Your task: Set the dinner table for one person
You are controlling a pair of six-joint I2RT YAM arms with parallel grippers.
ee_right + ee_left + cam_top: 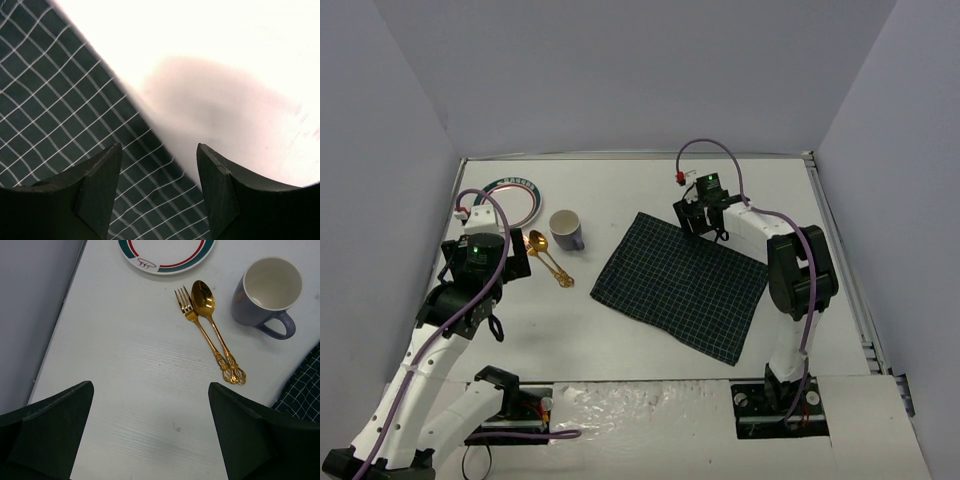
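Note:
The dinner table (620, 190) is a white top. A dark green checked cloth (680, 285) lies spread at an angle right of centre. At the far left sit a plate (495, 187) with a green and red rim, a purple mug (566, 230), and a gold spoon (204, 295) and fork (192, 315) side by side. My left gripper (151, 385) hovers wide open over bare table just short of the cutlery handles. Low over the cloth's far edge (150, 135), my right gripper (159, 146) stands open, one finger over cloth, the other over table (225, 60).
Grey walls close in the table on three sides; the left wall (30, 315) runs close beside the plate and my left arm. A metal rail (840, 260) lines the right edge. Both arm bases (780, 400) stand at the near edge.

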